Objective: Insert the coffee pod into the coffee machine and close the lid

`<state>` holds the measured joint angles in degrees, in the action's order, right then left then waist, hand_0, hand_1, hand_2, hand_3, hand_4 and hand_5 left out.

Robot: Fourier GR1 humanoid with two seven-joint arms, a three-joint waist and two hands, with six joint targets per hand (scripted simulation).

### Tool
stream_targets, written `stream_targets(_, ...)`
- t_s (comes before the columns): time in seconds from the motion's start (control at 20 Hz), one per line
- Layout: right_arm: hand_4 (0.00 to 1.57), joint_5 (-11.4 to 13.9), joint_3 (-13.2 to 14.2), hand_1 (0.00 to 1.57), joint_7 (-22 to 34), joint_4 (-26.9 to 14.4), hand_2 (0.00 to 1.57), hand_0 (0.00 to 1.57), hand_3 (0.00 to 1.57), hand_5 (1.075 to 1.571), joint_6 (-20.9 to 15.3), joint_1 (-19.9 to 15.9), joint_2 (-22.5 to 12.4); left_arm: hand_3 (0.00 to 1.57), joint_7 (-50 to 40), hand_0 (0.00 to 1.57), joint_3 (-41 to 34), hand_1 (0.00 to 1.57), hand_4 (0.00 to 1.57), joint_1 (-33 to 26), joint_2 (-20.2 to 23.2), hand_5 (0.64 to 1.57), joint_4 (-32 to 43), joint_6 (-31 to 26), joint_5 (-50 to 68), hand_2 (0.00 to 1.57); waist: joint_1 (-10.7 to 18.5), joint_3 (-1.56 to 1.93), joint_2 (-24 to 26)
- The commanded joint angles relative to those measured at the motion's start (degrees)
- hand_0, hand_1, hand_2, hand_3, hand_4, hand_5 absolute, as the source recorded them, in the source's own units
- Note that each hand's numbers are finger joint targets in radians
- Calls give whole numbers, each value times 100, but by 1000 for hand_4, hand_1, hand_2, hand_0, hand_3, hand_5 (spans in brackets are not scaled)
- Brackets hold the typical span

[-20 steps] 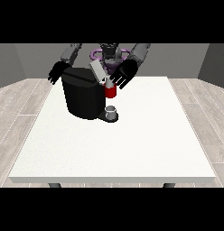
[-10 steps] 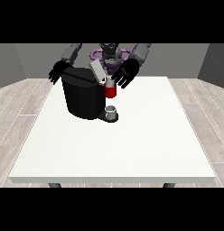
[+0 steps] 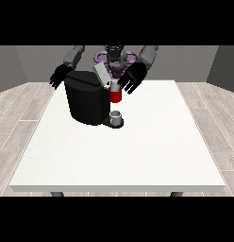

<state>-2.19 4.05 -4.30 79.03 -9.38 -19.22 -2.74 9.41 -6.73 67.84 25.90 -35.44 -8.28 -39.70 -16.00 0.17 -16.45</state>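
A black coffee machine (image 3: 86,101) stands on the white table (image 3: 137,146), towards its far left. Its grey lid (image 3: 101,74) is raised at a slant above the red brew head (image 3: 115,96). A small grey cup (image 3: 116,116) sits on the machine's base under the head. The hand at the view's right (image 3: 131,78) hovers just right of the lid and above the red head, fingers spread and open. The hand at the view's left (image 3: 58,75) hangs behind the machine's far left corner, fingers relaxed. A coffee pod does not show.
The table's near edge (image 3: 119,187) runs across the bottom of the view. Wooden floor (image 3: 211,118) surrounds the table. The robot's torso (image 3: 114,59) stands behind the far edge.
The hand at the view's right has moved slightly right, away from the red brew head. The lid stays raised. The other hand has hardly moved.
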Motion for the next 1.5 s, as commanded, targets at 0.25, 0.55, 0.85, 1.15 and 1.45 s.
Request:
stream_targets(0.25,360,155,-170,0,-61,27,0,0,0,1571,-67,104,77,0,41,0,228,0,0,181,449,1571,212,-538,-339,0,-147,-16,-18)
stream_targets(0.55,378,120,-69,0,113,-151,0,0,0,1571,-181,65,89,0,-81,0,454,0,0,-121,-161,1571,43,-434,-467,0,118,-16,435)
stream_targets(0.85,381,-73,40,0,-347,-506,0,0,0,1571,-124,431,198,0,-248,0,410,0,0,-260,-334,1571,-110,-524,-417,0,369,-13,693)
stream_targets(1.15,434,-63,-81,0,-328,-187,0,0,0,1571,-61,804,206,0,-109,0,146,0,0,-584,-365,1571,-50,-588,-164,0,366,-15,996)
stream_targets(1.45,445,-288,85,0,46,140,0,0,0,1571,187,1021,-98,0,30,0,-647,0,0,-1339,-909,1571,-63,-173,726,0,678,-24,1751)
